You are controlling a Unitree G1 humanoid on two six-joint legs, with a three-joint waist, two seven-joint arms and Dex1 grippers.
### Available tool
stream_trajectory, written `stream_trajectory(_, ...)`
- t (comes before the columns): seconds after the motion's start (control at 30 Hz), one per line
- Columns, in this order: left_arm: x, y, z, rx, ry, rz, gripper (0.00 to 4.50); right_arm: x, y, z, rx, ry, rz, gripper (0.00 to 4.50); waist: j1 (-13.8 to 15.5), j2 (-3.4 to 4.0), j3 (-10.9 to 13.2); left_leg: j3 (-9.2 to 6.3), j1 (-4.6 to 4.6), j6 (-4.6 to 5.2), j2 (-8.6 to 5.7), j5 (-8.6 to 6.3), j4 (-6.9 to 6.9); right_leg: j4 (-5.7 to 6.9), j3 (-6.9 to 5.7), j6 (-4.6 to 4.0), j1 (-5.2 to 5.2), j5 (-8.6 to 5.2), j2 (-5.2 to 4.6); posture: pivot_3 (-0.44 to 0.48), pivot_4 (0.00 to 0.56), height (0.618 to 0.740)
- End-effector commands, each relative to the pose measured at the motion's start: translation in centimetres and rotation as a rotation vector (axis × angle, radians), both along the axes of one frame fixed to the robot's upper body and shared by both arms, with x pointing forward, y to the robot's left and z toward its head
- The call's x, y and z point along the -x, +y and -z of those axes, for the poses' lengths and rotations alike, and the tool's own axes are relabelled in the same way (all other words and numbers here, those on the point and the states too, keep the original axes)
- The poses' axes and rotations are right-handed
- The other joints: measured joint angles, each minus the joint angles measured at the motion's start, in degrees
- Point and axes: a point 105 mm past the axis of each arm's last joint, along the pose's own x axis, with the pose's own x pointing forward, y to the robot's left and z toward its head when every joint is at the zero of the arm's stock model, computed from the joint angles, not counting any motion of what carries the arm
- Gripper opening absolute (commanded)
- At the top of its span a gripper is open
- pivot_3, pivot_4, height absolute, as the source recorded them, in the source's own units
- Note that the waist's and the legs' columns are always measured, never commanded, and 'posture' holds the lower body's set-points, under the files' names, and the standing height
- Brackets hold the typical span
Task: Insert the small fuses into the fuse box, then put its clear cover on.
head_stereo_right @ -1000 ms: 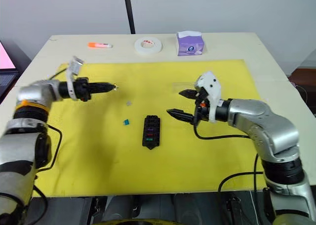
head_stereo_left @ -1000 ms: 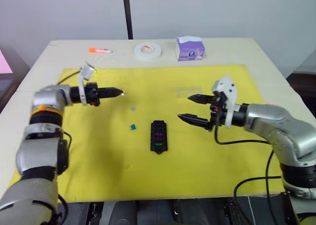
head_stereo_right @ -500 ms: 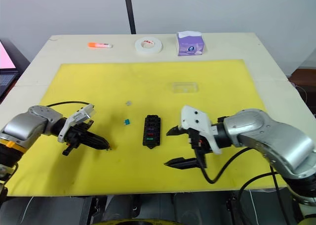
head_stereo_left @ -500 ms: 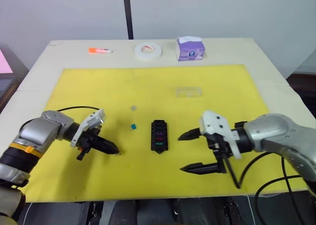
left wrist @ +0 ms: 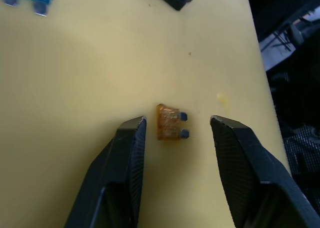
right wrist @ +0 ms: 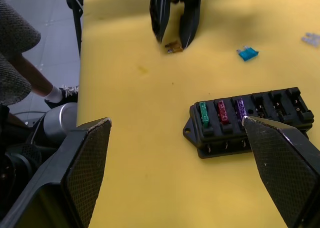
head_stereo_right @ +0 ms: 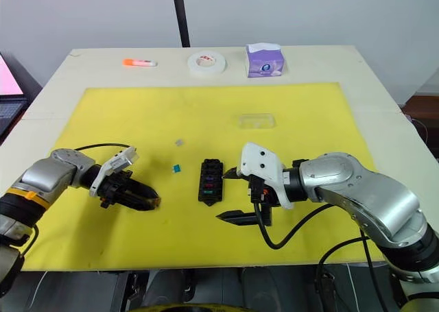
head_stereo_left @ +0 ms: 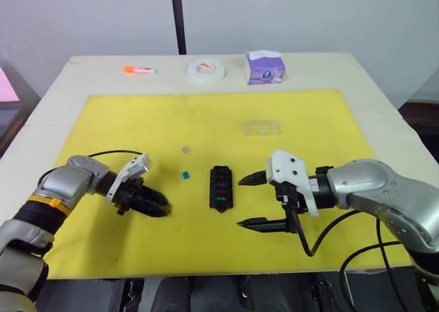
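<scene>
The left gripper [left wrist: 172,124] is down at the yellow mat [head_stereo_left: 206,120], fingers spread, straddling an amber fuse [left wrist: 170,123] that lies flat between the tips without touching either one. In the head views that puts it on the near left of the mat, left of the fuse box [head_stereo_left: 220,188].

The fuse box sits mid-mat, its pointed end toward the near edge. 3 fuses are seated in it: green [right wrist: 203,114], red [right wrist: 221,111] and purple [right wrist: 240,109], in a row, green nearest the pointed end. The slots beyond them look dark.

A teal fuse [head_stereo_left: 184,176] lies loose on the mat just left of the box, and a small grey fuse [head_stereo_left: 185,149] lies a bit farther back.

The right gripper [head_stereo_left: 248,201] hangs just right of the box with its 2 fingers wide apart, holding nothing.

The clear cover [head_stereo_left: 262,127] rests on the mat, beyond the box and a little to its right, well apart from both grippers.

Beyond the mat on the table [head_stereo_left: 343,68]: an orange marker [head_stereo_left: 139,70], a white tape roll [head_stereo_left: 206,70] and a purple tissue pack [head_stereo_left: 265,67].
</scene>
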Motion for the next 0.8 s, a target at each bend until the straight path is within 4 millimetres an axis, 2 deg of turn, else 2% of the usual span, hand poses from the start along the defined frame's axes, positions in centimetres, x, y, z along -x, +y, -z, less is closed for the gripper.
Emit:
stream_trajectory(0.03,0.2,2.5,-2.1,-0.016,-0.047,-0.081,2.00,0.2,-0.2,-0.6,-0.006,-0.043,-0.001,4.50,-0.5,0.01,0.0,0.01,-0.02,0.00,0.00,0.00,-0.03,-0.01,0.00,0.00,-0.03,0.00,0.00,0.000,0.150,0.740)
stream_trajectory(0.1,0.9,3.2,-2.4,-0.008,-0.042,-0.117,2.00,0.2,-0.3,-0.5,-0.009,-0.044,0.001,4.50,-0.8,0.02,0.0,0.08,-0.02,0.00,0.00,0.00,-0.11,-0.02,0.01,0.01,-0.08,-0.01,-0.04,0.000,0.150,0.740)
stream_trajectory(0.2,2.1,3.1,-2.9,0.048,-0.024,-0.179,2.00,0.1,-0.4,-0.5,-0.017,-0.047,0.003,4.50,-0.7,0.02,0.0,0.07,-0.04,0.01,0.02,0.00,-0.15,-0.01,0.01,0.04,-0.12,-0.03,-0.03,0.000,0.150,0.740)
stream_trajectory(0.43,5.9,0.1,-0.7,0.143,-0.030,-0.322,2.00,-0.2,-0.5,-0.4,-0.030,-0.047,0.003,4.50,-0.3,0.01,0.0,0.08,-0.02,0.00,0.04,-0.01,-0.07,-0.03,0.00,0.03,-0.06,-0.02,-0.10,0.000,0.150,0.740)
stream_trajectory(0.6,6.0,-1.3,0.6,0.175,-0.065,-0.404,2.00,-0.5,-0.4,-0.6,-0.031,-0.048,-0.009,4.50,0.1,0.00,0.0,0.08,0.03,0.00,0.01,-0.01,-0.04,-0.06,0.00,0.02,0.00,-0.02,-0.10,0.000,0.150,0.740)
stream_trajectory(0.8,5.4,-1.1,1.8,0.163,-0.065,-0.470,2.00,-0.8,-0.4,-1.1,-0.026,-0.051,-0.009,4.50,0.1,0.00,0.0,0.09,0.06,0.00,0.00,-0.01,-0.05,-0.06,0.00,0.01,0.01,-0.01,-0.08,0.000,0.150,0.740)
